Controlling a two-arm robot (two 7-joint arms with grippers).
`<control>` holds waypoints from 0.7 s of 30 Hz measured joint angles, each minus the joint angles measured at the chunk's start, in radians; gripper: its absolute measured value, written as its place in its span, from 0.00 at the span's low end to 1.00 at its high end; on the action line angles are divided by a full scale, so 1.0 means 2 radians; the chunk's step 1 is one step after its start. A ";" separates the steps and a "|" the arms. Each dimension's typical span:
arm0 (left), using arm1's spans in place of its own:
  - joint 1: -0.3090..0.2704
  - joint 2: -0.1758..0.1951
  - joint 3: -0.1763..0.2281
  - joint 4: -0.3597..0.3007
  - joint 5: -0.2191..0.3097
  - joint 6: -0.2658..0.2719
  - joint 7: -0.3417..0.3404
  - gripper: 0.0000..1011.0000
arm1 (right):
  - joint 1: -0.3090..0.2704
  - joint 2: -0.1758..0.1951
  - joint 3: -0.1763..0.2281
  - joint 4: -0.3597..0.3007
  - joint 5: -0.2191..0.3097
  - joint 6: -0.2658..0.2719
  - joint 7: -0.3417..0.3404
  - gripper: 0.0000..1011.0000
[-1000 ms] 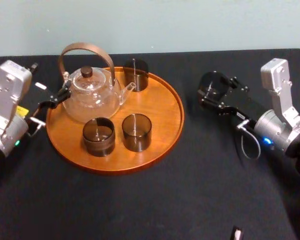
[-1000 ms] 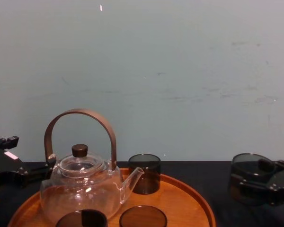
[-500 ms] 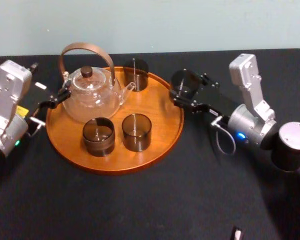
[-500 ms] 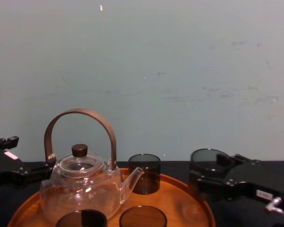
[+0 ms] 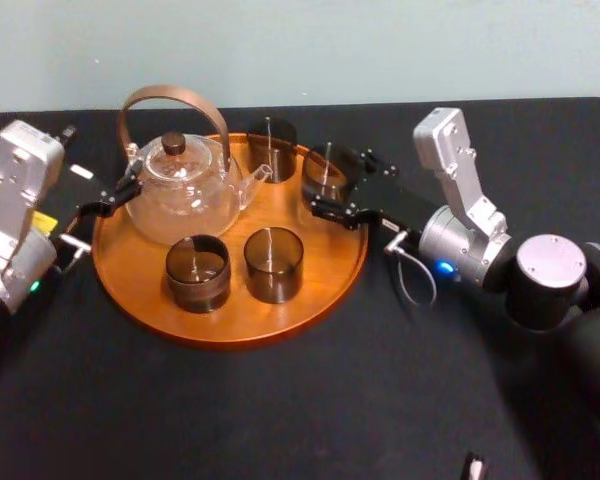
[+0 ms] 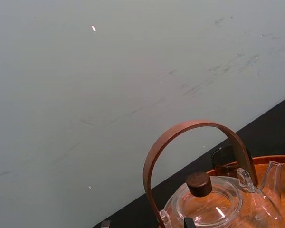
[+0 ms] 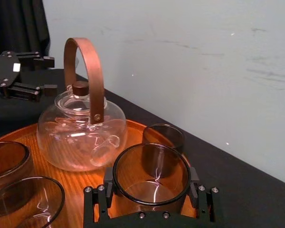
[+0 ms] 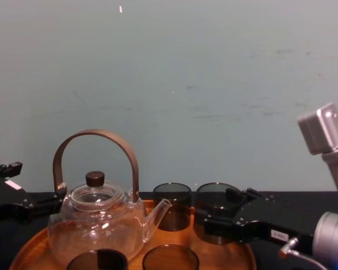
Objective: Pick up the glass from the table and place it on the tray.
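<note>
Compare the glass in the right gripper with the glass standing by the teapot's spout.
The held glass is clamped between the right gripper's fingers; the glass by the spout stands free on the tray. The held glass is over the tray's right side; the other is at its back, beside the teapot. Both are upright, dark cylinders. The left gripper hangs open at the tray's left rim.

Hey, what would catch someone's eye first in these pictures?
The orange-brown tray on the black table, carrying a glass teapot and three dark glasses. Next, the right gripper holding a fourth glass over the tray's right side, while the left gripper sits open by its left rim.
</note>
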 joint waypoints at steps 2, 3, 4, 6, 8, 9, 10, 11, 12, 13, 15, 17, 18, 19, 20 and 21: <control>0.000 0.000 0.000 0.000 0.000 0.000 0.000 0.99 | 0.003 -0.002 -0.002 0.006 -0.001 -0.001 0.001 0.90; 0.000 0.000 0.000 0.000 0.000 0.000 0.000 0.99 | 0.006 -0.005 -0.005 0.011 -0.001 -0.001 0.001 0.90; 0.000 0.000 0.000 0.000 0.000 0.000 0.000 0.99 | 0.007 -0.006 -0.005 0.013 -0.002 -0.001 0.001 0.90; 0.000 0.000 0.000 0.000 0.000 0.000 0.000 0.99 | 0.009 -0.007 -0.007 0.018 -0.003 -0.001 0.001 0.90; 0.000 0.000 0.000 0.000 0.000 0.000 0.000 0.99 | 0.012 -0.010 -0.008 0.025 -0.004 -0.001 0.000 0.90; 0.000 0.000 0.000 0.000 0.000 0.000 0.000 0.99 | 0.012 -0.010 -0.009 0.026 -0.004 -0.001 0.000 0.90; 0.000 0.000 0.000 0.000 0.000 0.000 0.000 0.99 | 0.014 -0.011 -0.009 0.029 -0.005 -0.001 -0.001 0.90; 0.000 0.000 0.000 0.000 0.000 0.000 0.000 0.99 | 0.014 -0.011 -0.009 0.032 -0.005 -0.001 -0.001 0.90; 0.000 0.000 0.000 0.000 0.000 0.000 0.000 0.99 | 0.015 -0.012 -0.010 0.034 -0.006 -0.001 -0.001 0.90; 0.000 0.000 0.000 0.000 0.000 0.000 0.000 0.99 | 0.016 -0.013 -0.010 0.038 -0.006 -0.001 -0.002 0.90; 0.000 0.000 0.000 0.000 0.000 0.000 0.000 0.99 | 0.017 -0.013 -0.010 0.041 -0.007 -0.002 -0.002 0.90; 0.000 0.000 0.000 0.000 0.000 0.000 0.000 0.99 | 0.019 -0.015 -0.011 0.047 -0.008 -0.003 -0.003 0.89; 0.000 0.000 0.000 0.000 0.000 0.000 0.000 0.99 | 0.020 -0.015 -0.011 0.050 -0.009 -0.004 -0.003 0.90; 0.000 0.000 0.000 0.000 0.000 0.000 0.000 0.99 | 0.021 -0.016 -0.011 0.054 -0.009 -0.005 -0.003 0.90; 0.000 0.000 0.000 0.000 0.000 0.000 0.000 0.99 | 0.022 -0.016 -0.011 0.056 -0.009 -0.006 -0.003 0.90; 0.000 0.000 0.000 0.000 0.000 0.000 0.000 0.99 | 0.023 -0.017 -0.011 0.058 -0.009 -0.007 -0.002 0.90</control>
